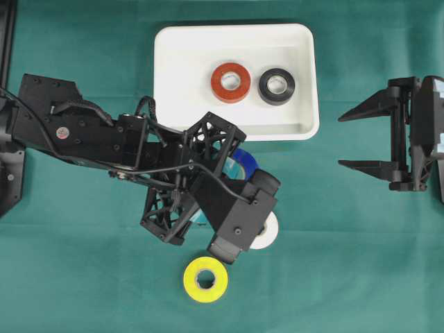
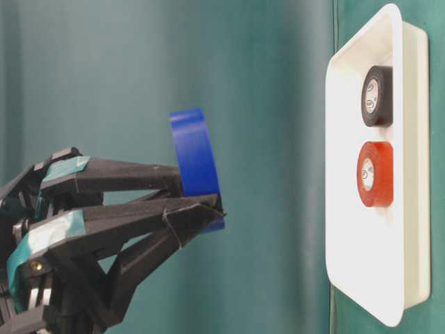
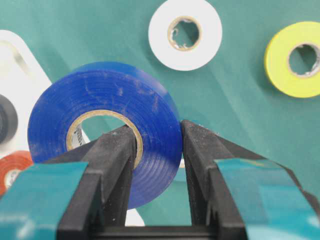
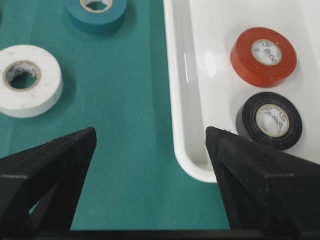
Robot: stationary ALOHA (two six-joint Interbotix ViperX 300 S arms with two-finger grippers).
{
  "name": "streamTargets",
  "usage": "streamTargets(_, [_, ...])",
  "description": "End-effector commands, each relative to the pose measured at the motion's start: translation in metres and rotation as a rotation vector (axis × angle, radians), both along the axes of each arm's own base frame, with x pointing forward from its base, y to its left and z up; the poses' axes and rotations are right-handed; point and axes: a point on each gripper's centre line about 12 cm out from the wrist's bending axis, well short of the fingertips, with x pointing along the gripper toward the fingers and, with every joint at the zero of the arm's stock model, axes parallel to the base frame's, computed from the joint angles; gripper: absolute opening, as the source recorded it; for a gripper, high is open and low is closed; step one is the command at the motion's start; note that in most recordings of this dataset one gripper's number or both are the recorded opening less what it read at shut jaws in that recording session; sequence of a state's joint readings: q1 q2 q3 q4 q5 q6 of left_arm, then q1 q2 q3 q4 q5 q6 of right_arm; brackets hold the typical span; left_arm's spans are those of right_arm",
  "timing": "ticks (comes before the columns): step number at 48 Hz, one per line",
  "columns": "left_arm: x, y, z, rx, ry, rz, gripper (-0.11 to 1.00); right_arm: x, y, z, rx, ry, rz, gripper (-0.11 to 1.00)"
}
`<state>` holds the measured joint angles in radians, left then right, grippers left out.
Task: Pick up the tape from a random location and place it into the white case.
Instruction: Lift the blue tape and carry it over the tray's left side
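Observation:
My left gripper (image 3: 157,131) is shut on a blue tape roll (image 3: 105,100), one finger inside its core and the other on its outer wall. The table-level view shows the blue tape (image 2: 195,156) held on edge in the air, a short way from the white case (image 2: 341,174). From overhead the blue tape (image 1: 244,163) peeks out under the arm just in front of the white case's (image 1: 312,83) near rim. A red roll (image 1: 230,82) and a black roll (image 1: 277,86) lie flat inside the case. My right gripper (image 1: 341,141) stands open at the right, holding nothing.
On the green cloth lie a white roll (image 1: 267,232), half under my left wrist, a yellow roll (image 1: 205,279) nearer the front, and a teal roll (image 4: 97,12). The right wrist view has the case corner (image 4: 180,100) just ahead of its fingers.

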<state>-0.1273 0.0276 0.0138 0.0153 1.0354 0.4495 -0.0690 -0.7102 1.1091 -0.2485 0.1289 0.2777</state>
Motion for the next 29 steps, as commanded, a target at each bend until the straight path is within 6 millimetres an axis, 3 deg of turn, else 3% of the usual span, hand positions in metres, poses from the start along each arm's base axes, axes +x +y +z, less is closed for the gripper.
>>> streamTargets(1, [-0.0043,-0.0004,0.0241,-0.006,-0.064,-0.002,0.22,0.005,-0.0004,0.011,-0.004,-0.036,0.002,0.88])
streamTargets(29, [-0.0102,-0.0043,0.0209,-0.009,-0.047,-0.007,0.22,0.005,-0.0001,0.0109,-0.004,-0.035,0.003,0.88])
